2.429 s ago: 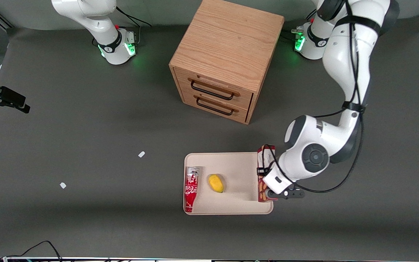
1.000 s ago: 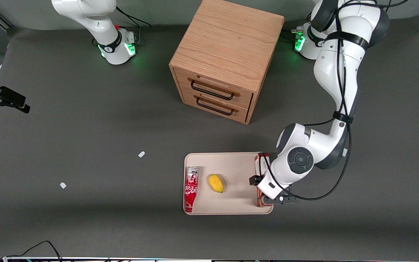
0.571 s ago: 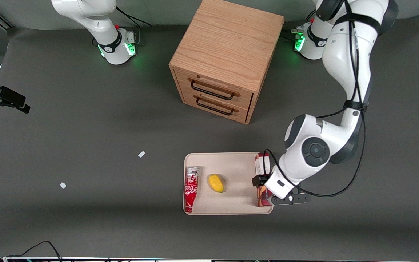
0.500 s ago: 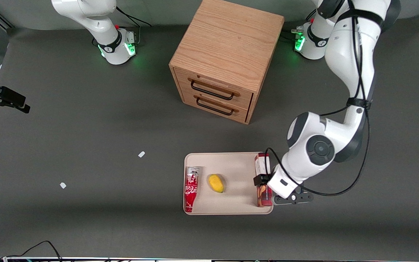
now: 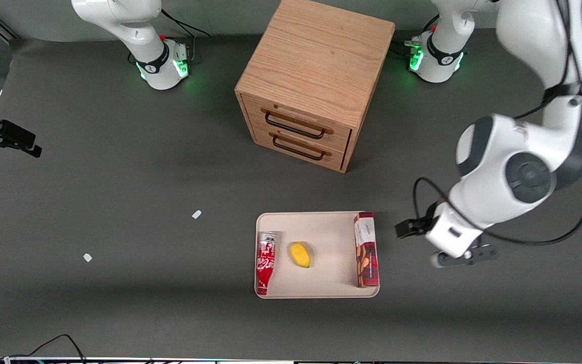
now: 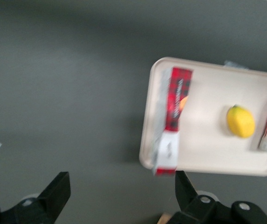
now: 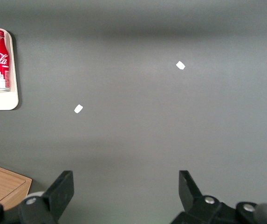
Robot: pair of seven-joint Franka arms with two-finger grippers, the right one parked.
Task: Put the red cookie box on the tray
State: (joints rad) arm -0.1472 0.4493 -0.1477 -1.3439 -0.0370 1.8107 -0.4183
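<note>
Since half a second ago the gripper (image 5: 425,241) has let go of the red cookie box (image 5: 366,249) and lifted away toward the working arm's end of the table; earlier it sat right over the box at the tray's rim. Fingers (image 6: 56,196) spread wide in the left wrist view, nothing between them, touching nothing.

Red cookie box lies in the tray (image 5: 331,225) along the edge nearest the working arm, pressed against the low rim, white end panel farther from the front camera. Same tray holds a yellow lemon (image 5: 300,254) near the middle and a soda bottle (image 5: 265,262) lying along the edge toward the parked arm. Lemon well apart from the box; bare tray floor between them.

Open grey table (image 5: 119,202) surrounds the tray. Wooden drawer cabinet (image 5: 313,81) stands farther from the front camera, apart from the tray.

Arm raised, elbow bent, wrist angled down toward the table beside the tray.
</note>
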